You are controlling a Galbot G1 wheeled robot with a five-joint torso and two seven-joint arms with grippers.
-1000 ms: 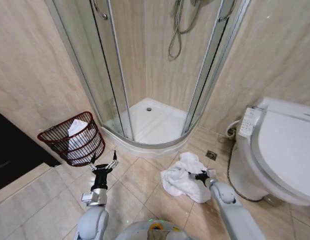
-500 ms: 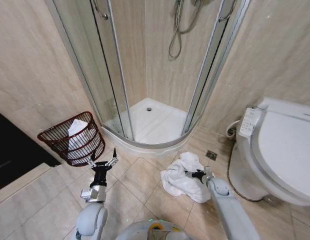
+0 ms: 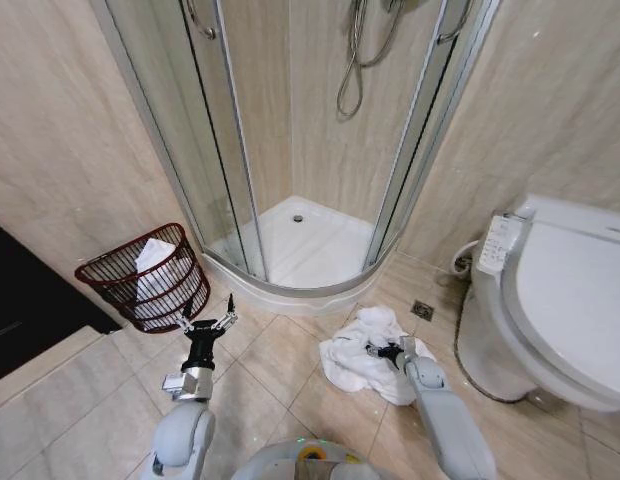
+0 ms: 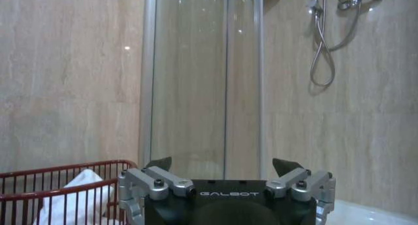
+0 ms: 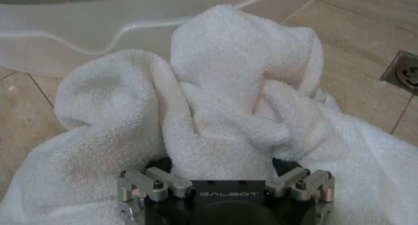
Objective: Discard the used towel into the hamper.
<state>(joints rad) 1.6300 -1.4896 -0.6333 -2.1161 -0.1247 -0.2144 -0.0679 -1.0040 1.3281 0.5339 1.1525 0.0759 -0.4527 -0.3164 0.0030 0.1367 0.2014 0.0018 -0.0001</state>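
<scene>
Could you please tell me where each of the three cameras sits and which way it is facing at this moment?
Head view: on the head, looking down at the floor; shows both arms, hamper, towel, shower.
Left wrist view: behind the open left gripper, facing the shower glass; hamper rim beside it.
Right wrist view: behind the right gripper, pressed into the towel.
Shared: head and right wrist views both show the towel.

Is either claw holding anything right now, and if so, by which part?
Nothing is clearly held. The right claw is open, pressed into the middle folds of the crumpled towel on the floor. The left claw is open and empty beside the hamper.
</scene>
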